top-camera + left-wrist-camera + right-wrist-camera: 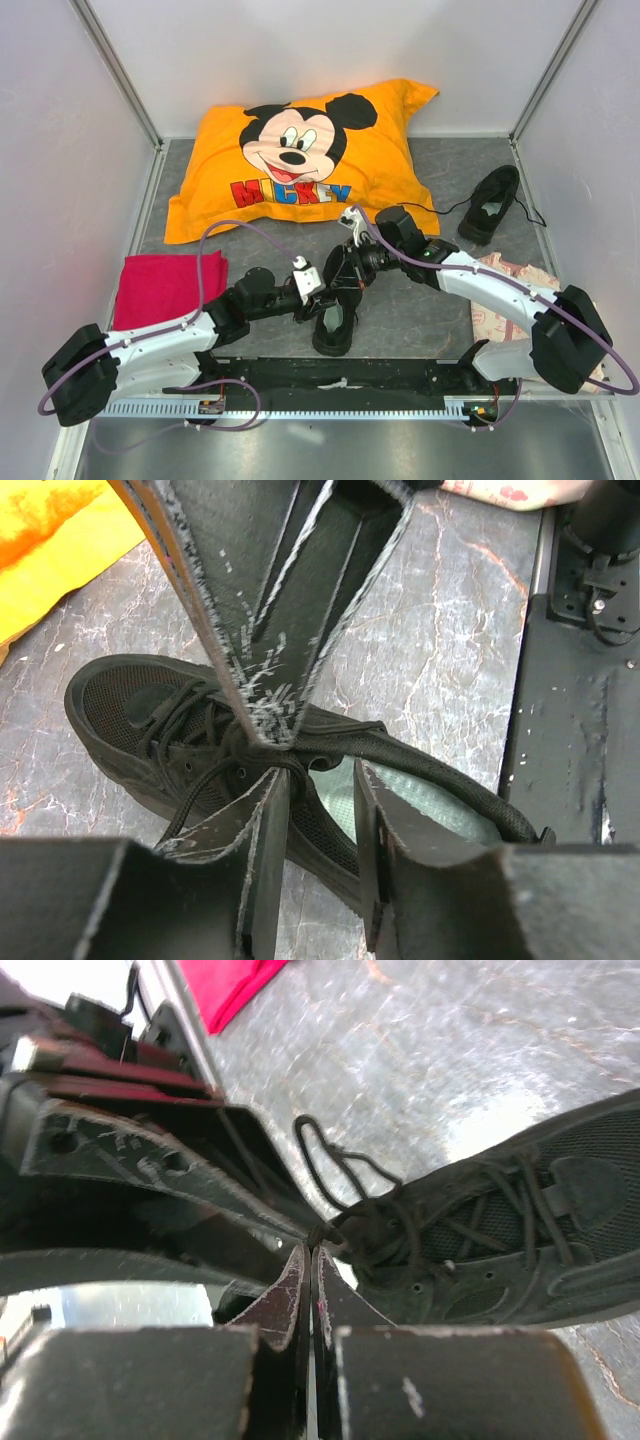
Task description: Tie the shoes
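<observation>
In the top view a pillow (300, 160) is lying at the upper centre of the table (410, 312). A folded cloth (165, 285) is sitting at the left, below the pillow's left corner. The near shoe (335, 322) is lying at the centre, just above the base plate (340, 378) along the bottom. The far shoe (490, 205) is resting at the upper right, well apart from it. A patterned cloth is lying at the right edge, below the far shoe. The left gripper (322, 297) and right gripper (347, 268) are hanging tip to tip over the near shoe, at its laces (340, 1175).
</observation>
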